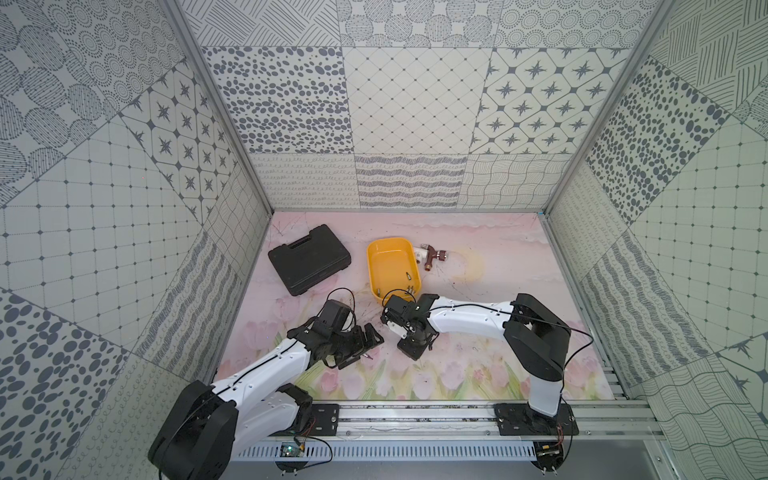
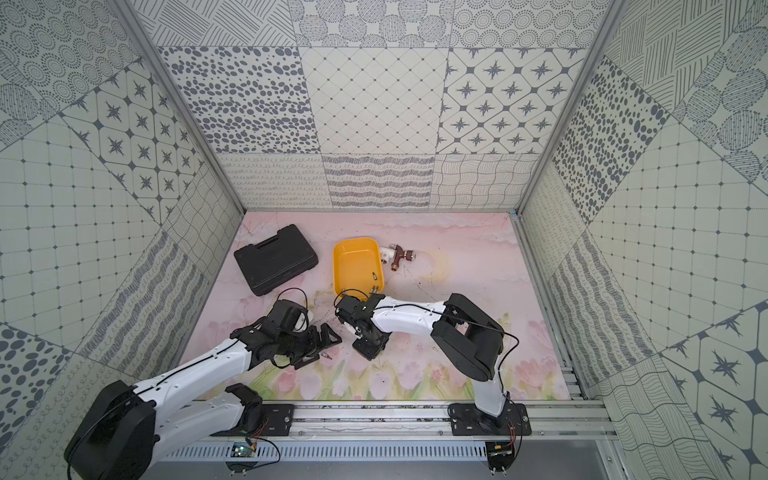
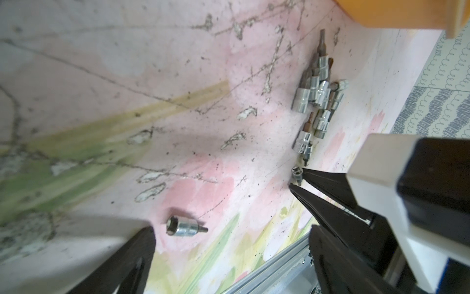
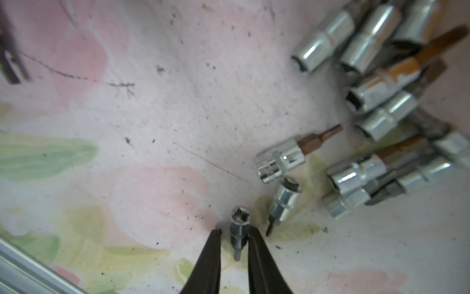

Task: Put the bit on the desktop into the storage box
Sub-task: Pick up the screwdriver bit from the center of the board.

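We find the desktop (image 1: 478, 365) scuffed and marked, as the wrist views show. A closed black tool case (image 1: 309, 259) lies at its far left. The yellow storage box (image 1: 388, 257) stands just to the right of the case, and a small tap fitting (image 1: 432, 255) rests against the box's far right corner. In both top views we see three stored bits (image 2: 374, 275) on the floor of the box, toward its near end.

Both arms reach in toward the middle of the desktop, near the box's near edge. The left gripper (image 1: 363, 347) has its fingers spread wide and holds nothing. A loose bit (image 3: 184, 226) lies on its side on the desktop between them, closer to one finger.

The right gripper (image 4: 235, 233) points down at the desktop, its fingers drawn close on either side of one small bit (image 4: 239, 229). This bit stands socket end up on the desktop. One finger appears to touch it, and a thin slit shows at the other. We cannot tell whether the clamp is made.

A heap of bits (image 4: 381, 101) lies on the desktop just beside that gripper. Some have rusty brown tips. The right arm hides the heap in both top views.
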{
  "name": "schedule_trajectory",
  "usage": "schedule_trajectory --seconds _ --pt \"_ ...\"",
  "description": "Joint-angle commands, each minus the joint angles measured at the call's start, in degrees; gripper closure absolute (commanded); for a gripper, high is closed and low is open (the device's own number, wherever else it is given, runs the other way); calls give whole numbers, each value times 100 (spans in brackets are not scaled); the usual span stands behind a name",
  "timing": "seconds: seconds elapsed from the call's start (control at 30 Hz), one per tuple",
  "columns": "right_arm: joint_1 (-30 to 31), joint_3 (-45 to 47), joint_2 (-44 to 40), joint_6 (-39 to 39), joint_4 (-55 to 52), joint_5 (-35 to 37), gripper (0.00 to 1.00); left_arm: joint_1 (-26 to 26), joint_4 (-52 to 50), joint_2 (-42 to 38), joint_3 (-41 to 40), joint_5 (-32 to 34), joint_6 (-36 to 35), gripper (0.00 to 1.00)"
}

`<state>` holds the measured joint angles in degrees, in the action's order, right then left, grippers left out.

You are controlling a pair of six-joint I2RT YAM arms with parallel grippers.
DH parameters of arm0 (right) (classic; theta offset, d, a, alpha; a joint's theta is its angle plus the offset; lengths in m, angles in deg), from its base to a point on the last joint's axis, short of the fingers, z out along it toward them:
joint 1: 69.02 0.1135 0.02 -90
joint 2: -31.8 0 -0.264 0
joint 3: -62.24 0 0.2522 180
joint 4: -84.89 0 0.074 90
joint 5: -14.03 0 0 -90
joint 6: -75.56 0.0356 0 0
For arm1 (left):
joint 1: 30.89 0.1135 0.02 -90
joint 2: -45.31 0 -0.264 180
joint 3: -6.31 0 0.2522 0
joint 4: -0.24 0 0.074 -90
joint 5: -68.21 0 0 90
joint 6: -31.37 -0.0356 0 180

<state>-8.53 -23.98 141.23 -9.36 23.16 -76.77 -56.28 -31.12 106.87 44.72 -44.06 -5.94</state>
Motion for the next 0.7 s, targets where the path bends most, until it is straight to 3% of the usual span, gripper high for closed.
schedule_trajectory --seconds 0.0,0.23,0.53,0.67 --pt "46 -118 157 -59 158 -25 78 5 -465 30 34 226 -139 1" --pt "52 -119 281 17 252 30 81 4 -488 31 51 261 -162 1" --pt "56 -103 133 106 255 80 99 8 -552 -35 53 313 -192 1" --pt "57 -75 -66 124 254 80 100 1 -577 -96 41 350 -199 1"
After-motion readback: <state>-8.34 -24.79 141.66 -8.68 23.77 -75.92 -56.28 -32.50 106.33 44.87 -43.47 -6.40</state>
